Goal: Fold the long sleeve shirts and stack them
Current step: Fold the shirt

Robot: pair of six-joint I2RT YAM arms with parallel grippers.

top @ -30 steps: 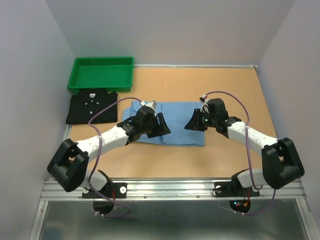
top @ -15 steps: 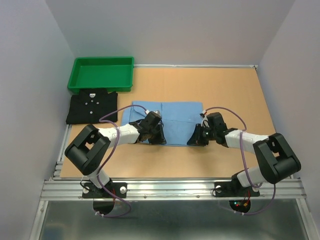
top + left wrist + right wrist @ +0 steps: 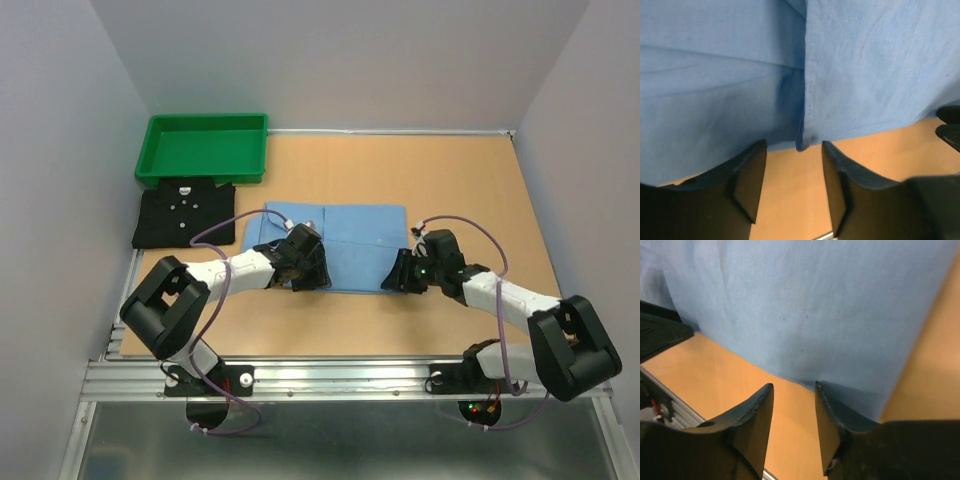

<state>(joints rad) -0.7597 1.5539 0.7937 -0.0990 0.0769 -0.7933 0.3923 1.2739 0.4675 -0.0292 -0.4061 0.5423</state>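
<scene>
The light blue long sleeve shirt [image 3: 345, 245] lies folded flat in the middle of the table. It fills the upper part of the left wrist view [image 3: 790, 65] and of the right wrist view [image 3: 815, 305]. The black long sleeve shirt [image 3: 185, 215] lies folded at the left, just in front of the tray. My left gripper [image 3: 310, 275] is low at the blue shirt's near edge, toward its left. Its jaws [image 3: 794, 150] are open, with the blue shirt's near edge between them. My right gripper [image 3: 397, 275] is at the near right corner, also open [image 3: 794, 387] and holding nothing.
A green plastic tray [image 3: 160, 172] stands at the back left, touching the black shirt's far edge. Grey walls close in the left, right and back sides. A metal rail [image 3: 340, 375] runs along the near edge by the arm bases.
Both grippers have moved from over the blue shirt's middle down to its near edge. The shirt's near edge lies much as it did a second ago.
</scene>
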